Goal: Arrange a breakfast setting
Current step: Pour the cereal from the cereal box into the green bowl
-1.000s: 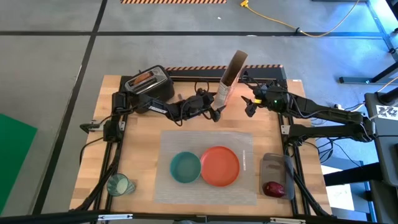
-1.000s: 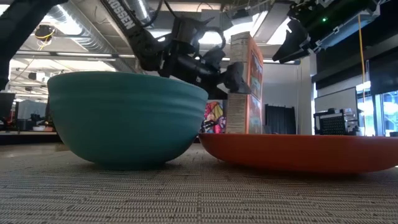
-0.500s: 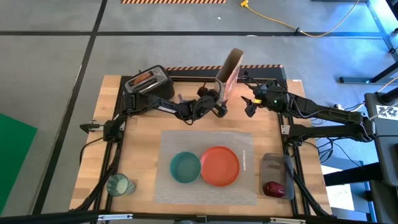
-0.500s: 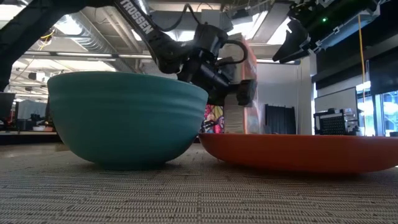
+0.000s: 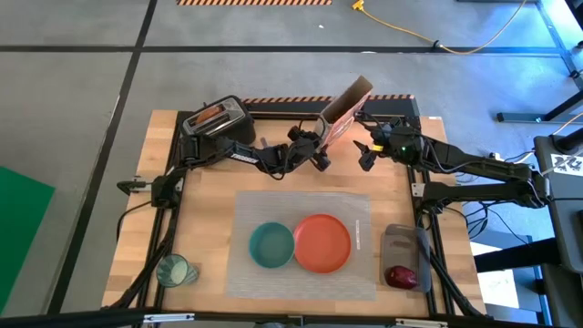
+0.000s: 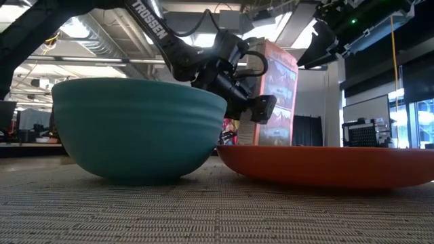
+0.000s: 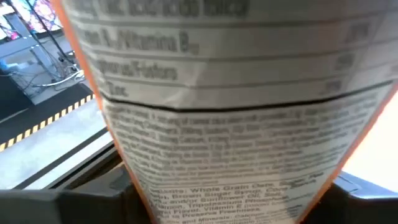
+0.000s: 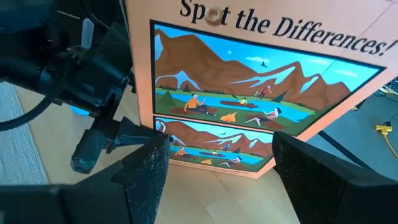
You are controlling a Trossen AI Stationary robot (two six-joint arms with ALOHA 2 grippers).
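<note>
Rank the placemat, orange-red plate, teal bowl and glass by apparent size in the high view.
1. The grey placemat, by far the largest.
2. The orange-red plate.
3. The teal bowl, a little smaller across than the plate.
4. The glass, smallest; it stands off the mat at the table's near left corner.

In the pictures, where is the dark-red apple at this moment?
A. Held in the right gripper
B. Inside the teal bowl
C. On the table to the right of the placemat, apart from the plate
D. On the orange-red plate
C: in the high view the apple lies to the right of the placemat, off the plate, while the right gripper is at the far edge near the cereal box.
</note>
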